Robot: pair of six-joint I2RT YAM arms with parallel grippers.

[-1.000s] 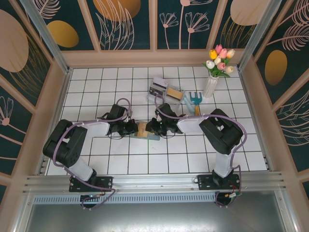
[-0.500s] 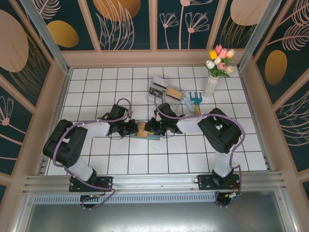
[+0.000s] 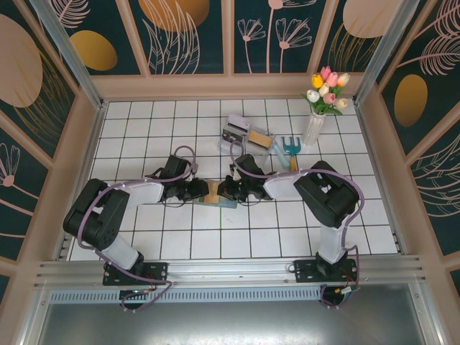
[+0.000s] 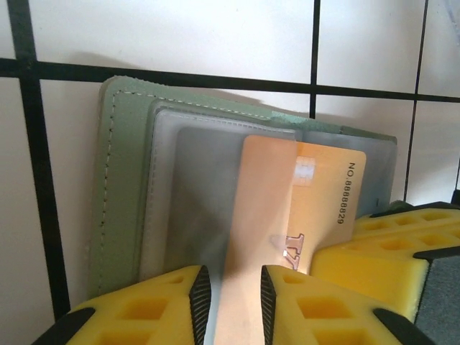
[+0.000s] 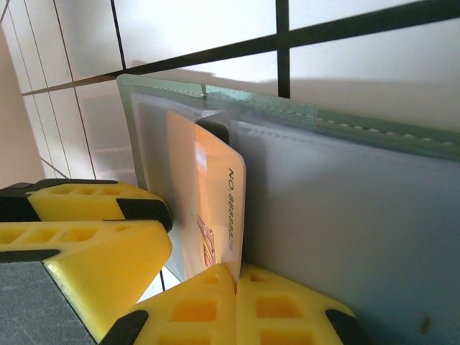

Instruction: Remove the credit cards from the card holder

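Item: tan-orange credit card (image 4: 316, 194), half drawn from the grey-green card holder (image 4: 126, 180), lying between both arms. At its 9 o'clock the left gripper (image 4: 228, 298) has just loosened, jaws apart. At 3 o'clock the right gripper (image 5: 236, 277) has just clenched on the card's edge, so the pull-out likely passes to the right arm.

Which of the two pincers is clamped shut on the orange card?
The right pincer: it is shut on the orange card at a corner, whereas the left pincer stands open astride it.
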